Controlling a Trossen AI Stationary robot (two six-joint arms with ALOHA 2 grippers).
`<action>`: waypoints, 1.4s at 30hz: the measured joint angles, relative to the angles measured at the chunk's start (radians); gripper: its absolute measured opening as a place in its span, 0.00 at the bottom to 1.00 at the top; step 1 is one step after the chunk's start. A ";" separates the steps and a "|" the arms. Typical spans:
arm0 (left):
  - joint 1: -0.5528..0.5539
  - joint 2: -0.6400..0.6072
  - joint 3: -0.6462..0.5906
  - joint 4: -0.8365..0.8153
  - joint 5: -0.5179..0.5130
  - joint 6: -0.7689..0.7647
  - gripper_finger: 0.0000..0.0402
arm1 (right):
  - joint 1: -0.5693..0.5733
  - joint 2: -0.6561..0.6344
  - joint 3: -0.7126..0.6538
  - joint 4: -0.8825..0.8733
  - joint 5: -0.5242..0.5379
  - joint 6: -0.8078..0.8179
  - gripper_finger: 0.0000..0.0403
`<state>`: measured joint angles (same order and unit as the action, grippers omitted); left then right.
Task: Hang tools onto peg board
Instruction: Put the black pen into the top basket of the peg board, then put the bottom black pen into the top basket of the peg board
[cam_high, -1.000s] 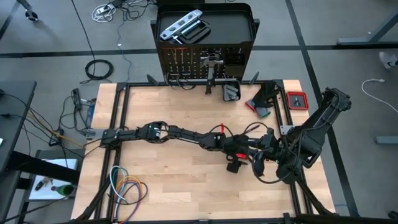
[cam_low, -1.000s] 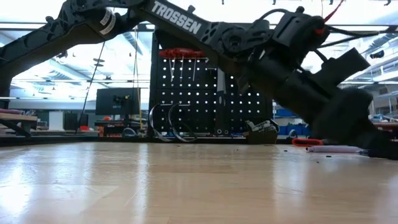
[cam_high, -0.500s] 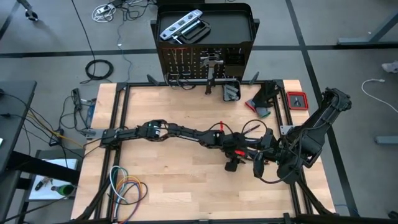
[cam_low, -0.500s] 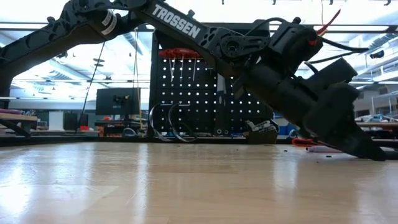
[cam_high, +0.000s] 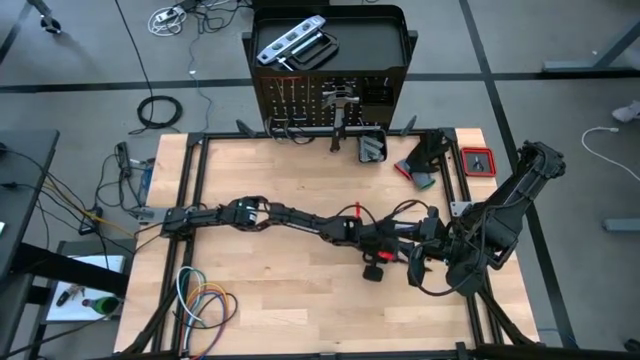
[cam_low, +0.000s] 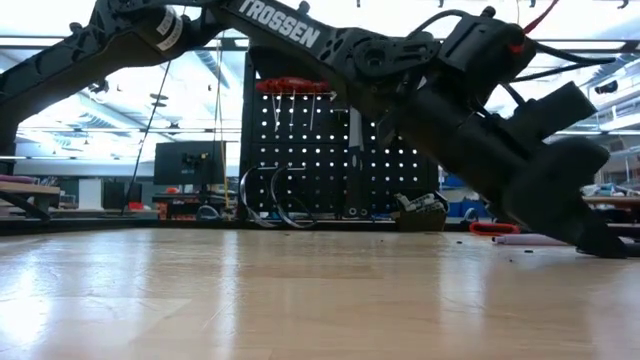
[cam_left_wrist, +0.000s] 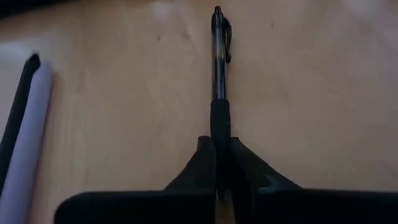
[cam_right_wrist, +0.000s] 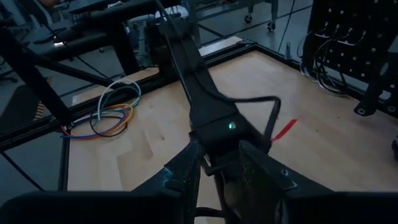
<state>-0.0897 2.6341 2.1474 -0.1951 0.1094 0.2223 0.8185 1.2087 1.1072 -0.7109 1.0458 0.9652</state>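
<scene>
Left fingers (cam_left_wrist: 222, 163) now around pen (cam_left_wrist: 217, 74)

You are looking at a robotics lab or workshop: a light wooden worktop (cam_high: 260, 290) in black framing, a black perforated metal peg board (cam_low: 330, 160), cables on grey floor (cam_high: 560, 40), and desks with a monitor (cam_low: 188, 165) behind.

The bench (cam_high: 260, 310) is pale blond wood with a faint grain, edged by a black frame. Both arms are matt black; the left arm carries white lettering in the low view. At twelve o'clock the peg board (cam_high: 300, 100) is black, dotted with rows of small pale holes, and its tray holds a silver level (cam_high: 290, 42). The thin pen (cam_left_wrist: 219, 81) is black and glossy. At seven o'clock lie coiled cables (cam_high: 205, 303) in orange, yellow, blue and white. A red tray (cam_high: 477, 161) sits at two o'clock.
</scene>
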 joint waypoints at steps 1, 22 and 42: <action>0.004 -0.004 0.017 -0.053 -0.003 0.000 0.04 | 0.000 0.000 0.000 0.000 0.000 0.000 0.28; 0.070 -0.060 0.189 -0.833 -0.010 0.093 0.02 | 0.004 -0.001 0.000 0.054 -0.073 -0.112 0.28; 0.029 -0.355 -0.050 -0.784 -0.127 0.130 0.00 | 0.179 0.000 0.000 0.084 0.170 -0.114 0.19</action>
<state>-0.0608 2.2793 2.0974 -0.9792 -0.0180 0.3527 0.9974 1.2087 1.1072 -0.6273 1.2154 0.8516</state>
